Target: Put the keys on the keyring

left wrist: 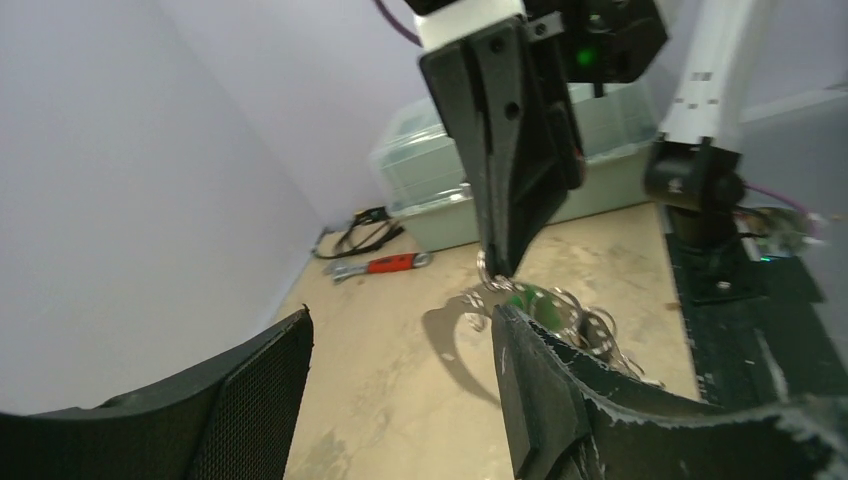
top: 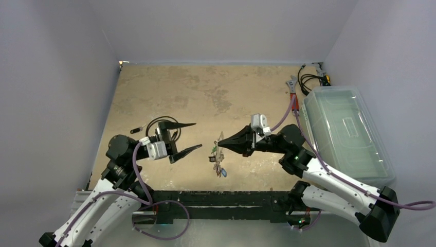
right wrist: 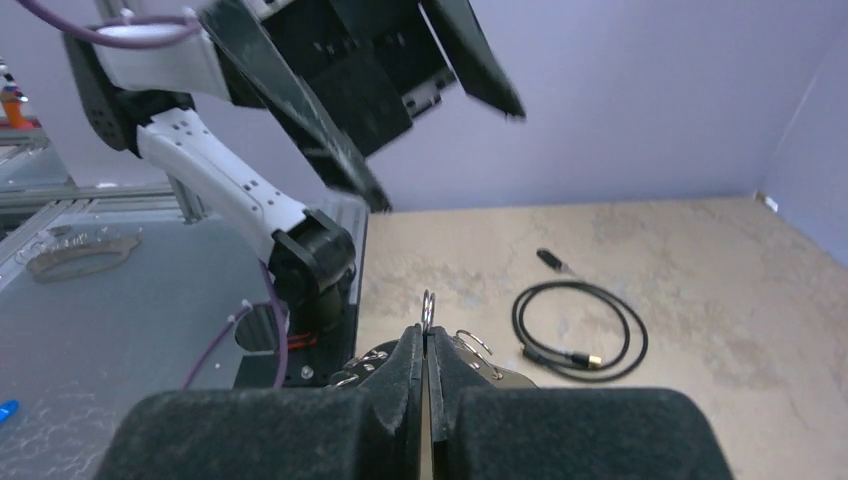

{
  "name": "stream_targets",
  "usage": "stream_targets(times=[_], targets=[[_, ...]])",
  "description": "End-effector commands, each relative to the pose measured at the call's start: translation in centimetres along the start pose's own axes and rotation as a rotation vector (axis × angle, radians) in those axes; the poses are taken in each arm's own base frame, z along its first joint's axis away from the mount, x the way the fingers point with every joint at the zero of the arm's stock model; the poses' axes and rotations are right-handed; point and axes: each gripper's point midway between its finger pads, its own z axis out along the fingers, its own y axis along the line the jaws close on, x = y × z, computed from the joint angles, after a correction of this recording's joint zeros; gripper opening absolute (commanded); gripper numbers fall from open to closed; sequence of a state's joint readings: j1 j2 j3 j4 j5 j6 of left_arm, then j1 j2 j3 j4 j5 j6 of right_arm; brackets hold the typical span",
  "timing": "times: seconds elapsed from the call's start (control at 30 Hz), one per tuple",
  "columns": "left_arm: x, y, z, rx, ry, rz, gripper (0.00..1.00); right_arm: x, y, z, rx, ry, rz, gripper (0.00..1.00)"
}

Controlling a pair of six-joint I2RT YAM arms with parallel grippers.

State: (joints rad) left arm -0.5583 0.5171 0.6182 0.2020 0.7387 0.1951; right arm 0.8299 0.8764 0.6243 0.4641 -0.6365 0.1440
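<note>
Silvery keys [top: 219, 163] are hanging bunched in the air from the right gripper [top: 220, 145], whose jaws are pinching what is probably the keyring [right wrist: 428, 306]; the left gripper [top: 198, 135] is hovering spread, so the work looks unfinished.

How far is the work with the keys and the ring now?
Done: unclear; I cannot tell whether any key is on the ring yet. In hand: the right gripper is shut on that ring, with the keys bunched right by its tip. Left: the left gripper is open and empty, apart from the bunch, so some work probably remains.
</note>
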Motion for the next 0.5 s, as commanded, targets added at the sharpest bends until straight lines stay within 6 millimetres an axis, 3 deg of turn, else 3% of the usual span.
stream_targets(times=[0.0, 0.23, 0.47], targets=[[-1.0, -3.4, 0.5, 0.213, -0.080, -0.043, 0.65, -4.5, 2.6, -0.7, -0.114, -0.169, -0.152, 0.00], [-0.8, -5.4, 0.9, 0.333, -0.108, -0.124, 0.59, -6.1, 5.2, -1.6, -0.233, -0.252, -0.198, 0.00], [-0.6, -5.7, 1.2, 0.340, -0.108, -0.168, 0.58, -7.5, 5.5, -1.3, -0.260, -0.288, -0.228, 0.00]])
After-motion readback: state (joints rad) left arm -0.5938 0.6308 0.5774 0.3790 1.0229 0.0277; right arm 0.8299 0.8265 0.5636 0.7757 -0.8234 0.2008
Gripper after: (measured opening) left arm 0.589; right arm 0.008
